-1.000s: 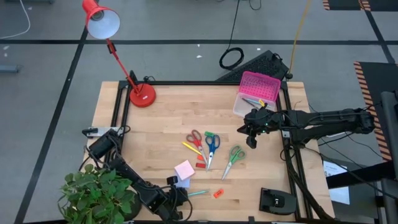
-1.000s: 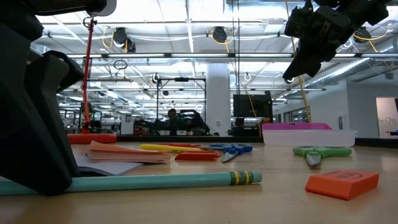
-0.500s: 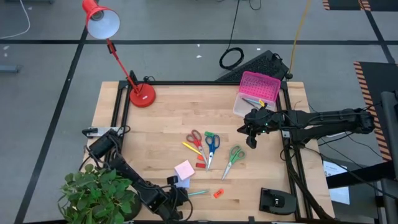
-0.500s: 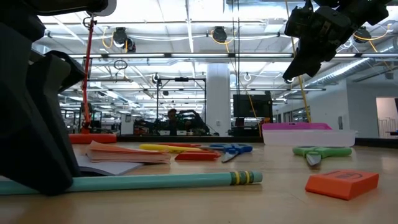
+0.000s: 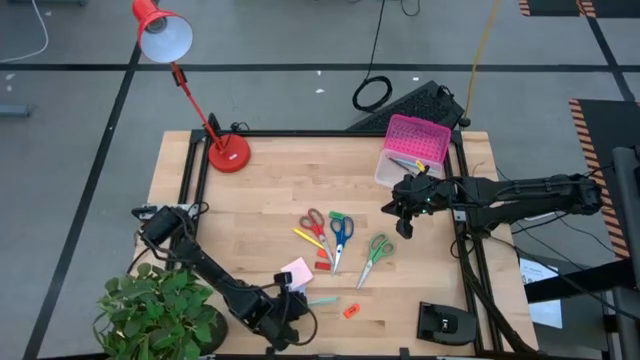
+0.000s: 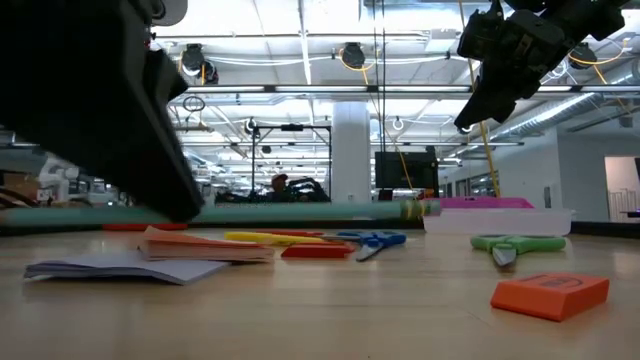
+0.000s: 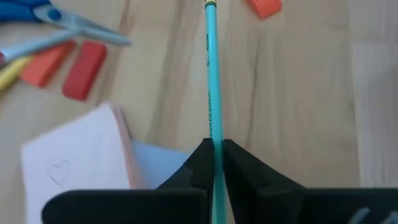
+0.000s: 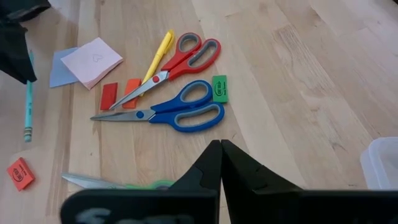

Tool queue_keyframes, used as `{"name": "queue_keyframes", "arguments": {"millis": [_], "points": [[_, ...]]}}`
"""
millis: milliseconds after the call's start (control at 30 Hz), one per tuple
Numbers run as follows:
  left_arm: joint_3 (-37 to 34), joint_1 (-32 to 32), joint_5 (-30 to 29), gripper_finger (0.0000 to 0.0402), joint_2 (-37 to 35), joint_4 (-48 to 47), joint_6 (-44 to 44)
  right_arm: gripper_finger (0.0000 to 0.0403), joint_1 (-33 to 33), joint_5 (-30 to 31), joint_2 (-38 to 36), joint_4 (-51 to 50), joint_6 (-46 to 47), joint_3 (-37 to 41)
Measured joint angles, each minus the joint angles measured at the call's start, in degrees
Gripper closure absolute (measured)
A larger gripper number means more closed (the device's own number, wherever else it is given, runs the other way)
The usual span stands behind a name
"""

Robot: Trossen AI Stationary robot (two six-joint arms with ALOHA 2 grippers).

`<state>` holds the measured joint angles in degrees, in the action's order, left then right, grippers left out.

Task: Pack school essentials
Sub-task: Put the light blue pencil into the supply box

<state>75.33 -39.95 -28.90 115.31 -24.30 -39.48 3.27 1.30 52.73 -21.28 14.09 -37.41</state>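
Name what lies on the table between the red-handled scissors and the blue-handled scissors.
In the right wrist view, a small green eraser lies between the red-handled scissors and the blue-handled scissors, beside their handles. Nearer the blades, two more erasers show.

A robotics laboratory or open industrial workspace is shown. A pale wooden table (image 5: 270, 180) with a black metal frame is set on a grey concrete floor (image 5: 300, 40) marked with black tape lines (image 5: 300, 67), and yellow-and-black hazard striping (image 5: 590, 125) is seen by its right edge. Black cables (image 5: 372, 94) are trailed across the floor beyond the far edge. In the low view, a large hall is seen behind the table, with exposed ceiling ducts and strip lighting (image 6: 300, 60), a white column (image 6: 351, 160) and dark monitors (image 6: 400, 170).
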Motion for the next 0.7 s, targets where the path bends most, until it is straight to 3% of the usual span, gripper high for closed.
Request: {"name": "queue_keyframes", "arguments": {"millis": [467,700], "points": [[0.09,6.21,-0.09,0.0373,-7.58,-0.02,13.44,0.0402,0.0,0.2,0.0,4.19,-0.42,0.0],[0.11,9.86,-0.62,0.0373,-12.3,0.0,22.05,0.0365,-2.13,0.27,-1.01,7.46,0.18,-0.17]]}}
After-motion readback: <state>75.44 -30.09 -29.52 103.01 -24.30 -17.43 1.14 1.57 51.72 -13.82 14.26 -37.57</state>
